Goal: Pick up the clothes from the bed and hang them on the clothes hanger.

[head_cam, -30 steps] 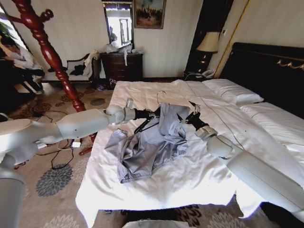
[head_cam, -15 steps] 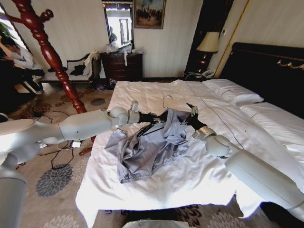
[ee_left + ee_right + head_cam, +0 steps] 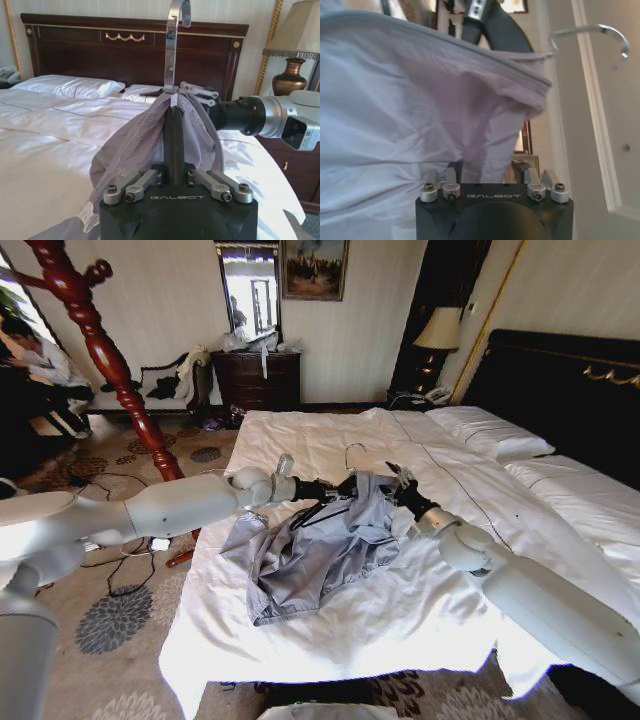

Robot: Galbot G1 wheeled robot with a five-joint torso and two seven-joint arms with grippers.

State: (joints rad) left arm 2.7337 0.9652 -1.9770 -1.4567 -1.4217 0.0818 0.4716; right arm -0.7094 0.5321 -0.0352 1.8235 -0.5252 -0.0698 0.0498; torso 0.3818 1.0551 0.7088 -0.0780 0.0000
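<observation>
The clothes [image 3: 318, 552], a light grey-blue jacket, lie partly bunched on the white bed [image 3: 330, 435], with the collar end lifted. My left gripper [image 3: 330, 487] is shut on the black clothes hanger [image 3: 345, 483], whose metal hook [image 3: 352, 450] stands up above the collar. In the left wrist view the left gripper [image 3: 173, 172] clamps the clothes hanger [image 3: 173, 135], and the collar [image 3: 135, 145] wraps around it below the hook [image 3: 172, 45]. My right gripper [image 3: 398, 483] is closing on the collar from the other side. Cloth [image 3: 420, 110] hides one of the right gripper's [image 3: 487, 172] fingertips.
A reddish-brown coat stand [image 3: 108, 358] rises left of the bed, with cables [image 3: 115, 540] on the carpet at its foot. The black headboard [image 3: 570, 390] and pillows [image 3: 490, 430] are at the right. A lamp [image 3: 437, 330], a dresser [image 3: 258, 378] and a chair [image 3: 165, 388] stand along the far wall.
The left gripper has carried the hanger rightward, deeper into the collar, and the hook has shifted right with it. The right gripper has moved slightly lower and begun to close on the collar.
</observation>
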